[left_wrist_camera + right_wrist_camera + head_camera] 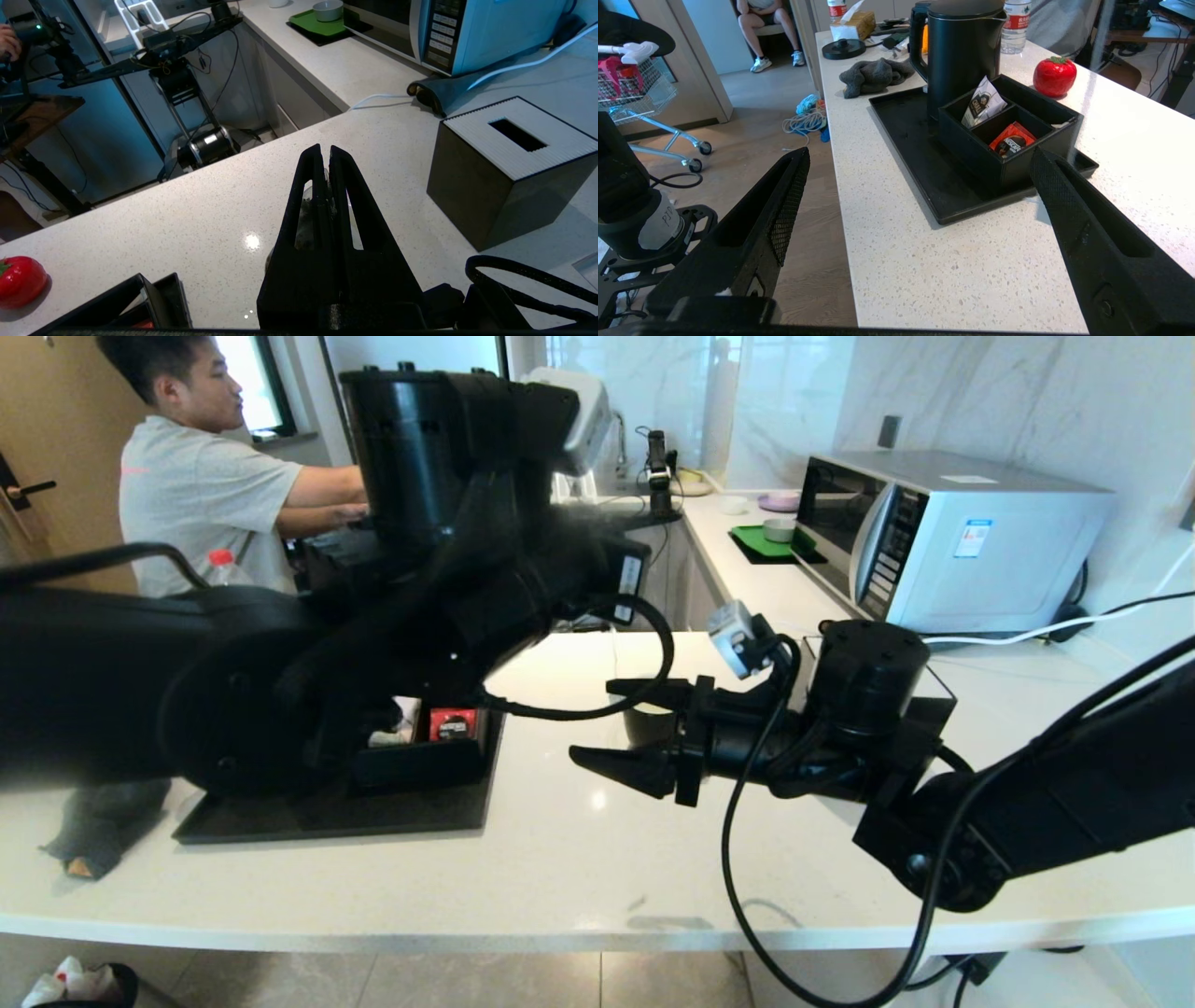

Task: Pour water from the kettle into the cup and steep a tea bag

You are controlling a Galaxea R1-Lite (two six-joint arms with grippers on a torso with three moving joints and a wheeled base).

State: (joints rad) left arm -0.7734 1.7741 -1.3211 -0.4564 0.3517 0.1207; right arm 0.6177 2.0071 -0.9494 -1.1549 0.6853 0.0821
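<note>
Kettle (962, 51) on tray (915, 154), behind divided box (1008, 135); packets in box.

A microwave (943, 537) stands on the white counter (579, 859) beyond a black tissue box (509, 168).

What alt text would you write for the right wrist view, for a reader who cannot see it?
The right claw is open wide above a white speckled stone counter, facing a flat black tray. On the tray stand a tall matte black kettle and a black divided box with packets; a red tomato-shaped object sits behind.
</note>
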